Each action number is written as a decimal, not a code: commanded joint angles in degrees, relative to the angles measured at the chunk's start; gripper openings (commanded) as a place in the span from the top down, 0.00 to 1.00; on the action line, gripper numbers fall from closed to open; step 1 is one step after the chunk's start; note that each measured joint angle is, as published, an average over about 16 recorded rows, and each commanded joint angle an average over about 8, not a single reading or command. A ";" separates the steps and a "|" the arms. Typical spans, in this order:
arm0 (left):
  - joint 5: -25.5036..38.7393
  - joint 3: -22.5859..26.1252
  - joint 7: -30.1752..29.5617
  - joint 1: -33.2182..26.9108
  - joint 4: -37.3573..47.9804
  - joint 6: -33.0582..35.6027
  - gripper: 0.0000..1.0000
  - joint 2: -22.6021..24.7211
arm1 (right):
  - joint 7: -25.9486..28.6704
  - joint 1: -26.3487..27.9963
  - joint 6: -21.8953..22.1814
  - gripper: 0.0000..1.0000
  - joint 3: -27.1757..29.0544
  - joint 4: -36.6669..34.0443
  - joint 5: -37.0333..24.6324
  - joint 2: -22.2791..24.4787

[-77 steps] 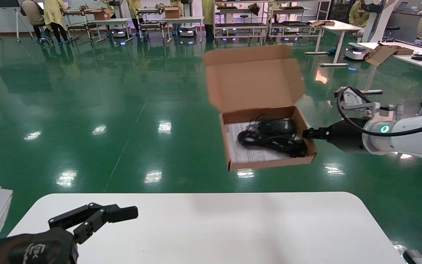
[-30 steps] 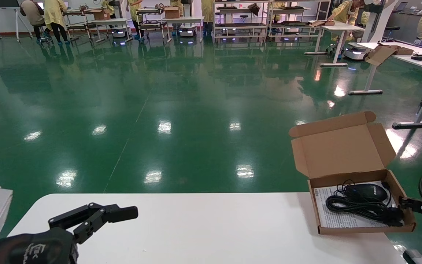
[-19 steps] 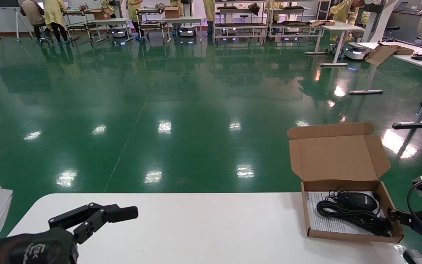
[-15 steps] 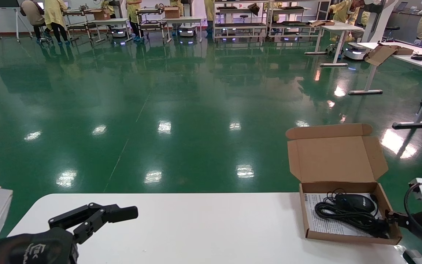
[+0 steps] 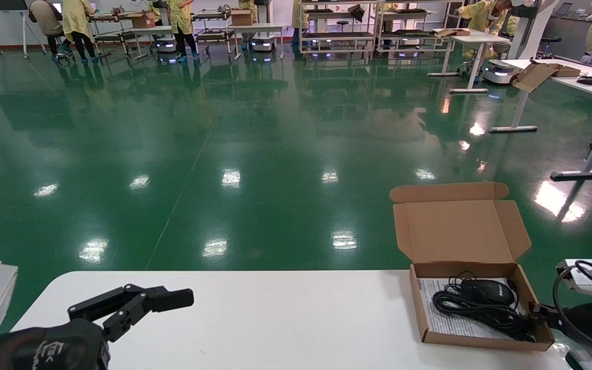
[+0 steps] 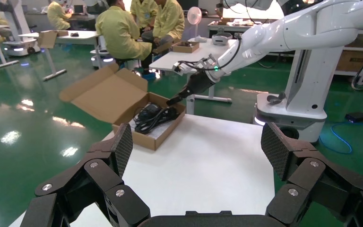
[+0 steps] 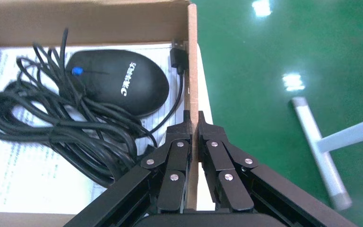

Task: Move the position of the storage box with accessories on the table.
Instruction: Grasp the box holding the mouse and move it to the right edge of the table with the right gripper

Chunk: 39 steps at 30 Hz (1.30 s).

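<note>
right gripper (image 7: 194, 125) pinches storage box (image 5: 481, 341) wall (mouse (image 7: 116, 80) print unreadable)

Head view high, frontal; right wrist close, left far; all share storage box (image 5: 481, 313).

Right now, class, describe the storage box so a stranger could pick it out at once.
Find the white table; at its right end sits the storage box, its side wall pinched by the right hand. Its lid stands open over a black mouse.
</note>
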 commanded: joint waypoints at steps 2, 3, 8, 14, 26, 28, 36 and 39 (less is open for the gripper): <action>0.00 0.00 0.00 0.00 0.00 0.00 0.00 0.00 | -2.03 -0.20 0.01 1.00 -0.45 0.16 -0.69 0.13; 0.00 0.00 0.00 0.00 0.00 0.00 0.00 0.00 | -2.63 -0.25 0.04 1.00 -0.53 0.20 -0.81 0.15; 0.00 0.00 0.00 0.00 0.00 0.00 0.00 0.00 | -4.78 -0.50 0.20 1.00 -0.34 0.14 -0.58 0.19; 0.00 0.00 0.00 0.00 0.00 0.00 0.00 0.00 | -6.45 -0.73 0.73 1.00 0.38 -0.16 0.40 0.31; 0.00 0.00 0.00 0.00 0.00 0.00 0.00 0.00 | -9.02 -0.84 0.95 1.00 1.35 -0.69 1.73 0.48; 0.00 0.00 0.00 0.00 0.00 0.00 0.00 0.00 | -9.35 -0.88 0.88 0.94 1.47 -0.76 1.90 0.44; 0.00 0.00 0.00 0.00 0.00 0.00 0.00 0.00 | -10.50 -0.97 0.91 0.03 1.95 -1.01 2.58 0.21; 0.00 0.00 0.00 0.00 0.00 0.00 0.00 0.00 | -10.91 -1.04 1.02 0.00 2.13 -1.09 2.83 0.13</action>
